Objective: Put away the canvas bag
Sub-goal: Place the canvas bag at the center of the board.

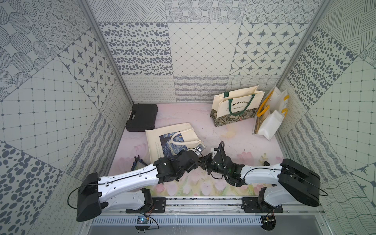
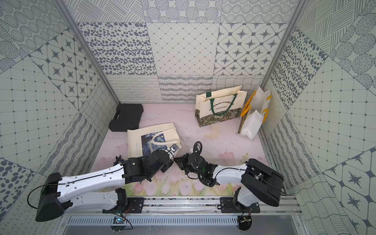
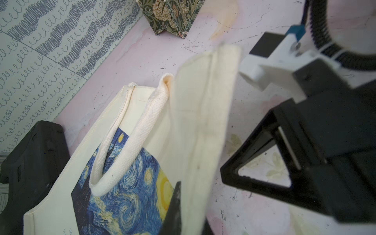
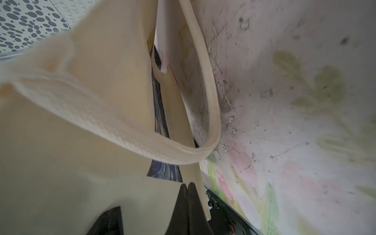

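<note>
The canvas bag [image 1: 160, 140] [image 2: 140, 136], cream with a blue starry-night print, lies on the table left of centre, its white handle [image 1: 180, 140] looped over the print. At the bag's near right corner my left gripper [image 1: 199, 161] [image 3: 191, 219] is shut on a raised cream edge of the bag [image 3: 199, 122]. My right gripper [image 1: 206, 162] [image 4: 188, 190] faces it closely, fingers pressed together. Bag cloth [image 4: 81, 162] and a handle loop [image 4: 211, 126] hang right beside them, and no cloth shows between the tips.
A black case [image 1: 142, 117] lies at the back left. A standing tote with green handles [image 1: 236, 107] and white paper bags with yellow handles [image 1: 270, 120] stand at the back right. Blue-handled pliers [image 1: 138, 162] lie beside the left arm.
</note>
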### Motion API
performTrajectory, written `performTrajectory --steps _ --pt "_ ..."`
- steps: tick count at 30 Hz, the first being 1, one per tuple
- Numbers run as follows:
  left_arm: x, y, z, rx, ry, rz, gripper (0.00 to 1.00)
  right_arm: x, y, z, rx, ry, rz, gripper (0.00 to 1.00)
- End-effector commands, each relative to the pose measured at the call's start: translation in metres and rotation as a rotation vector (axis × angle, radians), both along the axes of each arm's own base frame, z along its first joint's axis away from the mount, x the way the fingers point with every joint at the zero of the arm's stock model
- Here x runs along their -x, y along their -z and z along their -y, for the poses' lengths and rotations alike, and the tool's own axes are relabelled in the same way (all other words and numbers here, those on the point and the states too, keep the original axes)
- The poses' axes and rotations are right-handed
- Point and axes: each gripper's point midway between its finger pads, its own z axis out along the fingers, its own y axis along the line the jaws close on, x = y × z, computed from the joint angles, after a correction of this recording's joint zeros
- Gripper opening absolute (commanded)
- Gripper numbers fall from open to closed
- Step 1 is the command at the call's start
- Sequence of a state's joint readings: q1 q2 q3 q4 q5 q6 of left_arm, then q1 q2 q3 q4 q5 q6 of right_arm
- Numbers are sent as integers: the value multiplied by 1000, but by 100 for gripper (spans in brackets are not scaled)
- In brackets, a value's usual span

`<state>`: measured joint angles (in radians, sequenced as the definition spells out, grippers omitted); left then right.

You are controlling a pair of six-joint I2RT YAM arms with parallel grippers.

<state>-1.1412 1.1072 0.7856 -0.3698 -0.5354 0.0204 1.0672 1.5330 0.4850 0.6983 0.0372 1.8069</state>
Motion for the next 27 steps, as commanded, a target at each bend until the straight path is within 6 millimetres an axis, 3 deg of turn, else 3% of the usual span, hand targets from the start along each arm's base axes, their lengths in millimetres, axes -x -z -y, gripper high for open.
performTrajectory --steps 1,4,6,14,18,23,27 --pt "-6 -16 8 74 -31 28 0 -10 -47 -31 -289 79 36 0" --pt "-6 -18 8 80 -33 27 0 -8 -52 -53 -354 98 65 0" --pt "-5 -20 7 84 -33 27 0 -13 -46 -50 -338 159 97 0" --pt "-2 -23 1 104 -40 21 0 -35 -43 4 -64 423 330 0" --pt "-1 -23 -1 113 -45 18 0 -45 -16 44 67 555 323 0" --pt "1 -22 -4 116 -50 8 0 -69 13 76 115 580 252 0" --pt "4 -23 -8 126 -50 3 0 -84 12 100 156 614 294 0"
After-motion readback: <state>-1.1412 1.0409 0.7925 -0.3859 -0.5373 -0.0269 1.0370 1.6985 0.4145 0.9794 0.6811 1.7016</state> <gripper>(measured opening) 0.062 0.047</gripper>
